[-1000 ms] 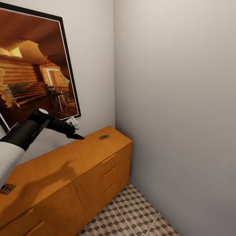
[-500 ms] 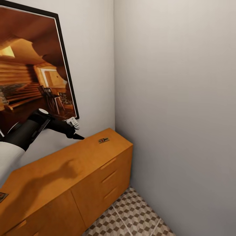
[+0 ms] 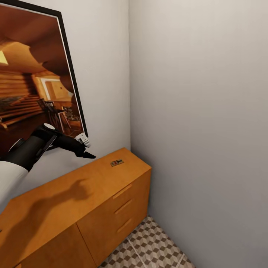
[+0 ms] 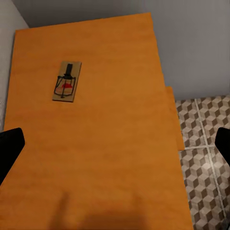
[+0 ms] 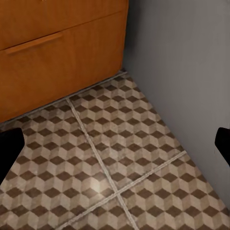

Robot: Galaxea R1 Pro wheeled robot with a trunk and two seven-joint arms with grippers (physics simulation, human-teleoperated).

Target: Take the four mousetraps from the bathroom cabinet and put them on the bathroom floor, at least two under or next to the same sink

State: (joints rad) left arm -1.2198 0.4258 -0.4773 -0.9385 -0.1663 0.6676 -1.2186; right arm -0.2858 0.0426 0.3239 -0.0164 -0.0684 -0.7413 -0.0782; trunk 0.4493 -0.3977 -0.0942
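One mousetrap [image 3: 117, 162], a tiny wooden slab with dark metal and a red spot, lies on top of the cabinet [image 3: 74, 197] near its far right end. My left gripper [image 3: 88, 154] hovers above the cabinet top, short of the trap, with nothing in it. In the left wrist view the mousetrap [image 4: 67, 81] lies ahead on the cabinet top [image 4: 110, 143], and the left gripper [image 4: 115, 143] is open, its fingertips [image 4: 9, 148] at the picture's edges. The right gripper [image 5: 115, 143] is open above the bathroom floor [image 5: 110, 163], beside the cabinet's drawers [image 5: 48, 52].
A large framed picture [image 3: 33, 85] hangs on the wall behind the cabinet. A grey wall [image 3: 201, 130] closes the corner right beside the cabinet's end, leaving a narrow strip of patterned bathroom floor [image 3: 149, 245] in front.
The whole head view has shifted: picture and cabinet slid left, and a second trap at the lower left edge has left the frame. The left arm keeps its pose.
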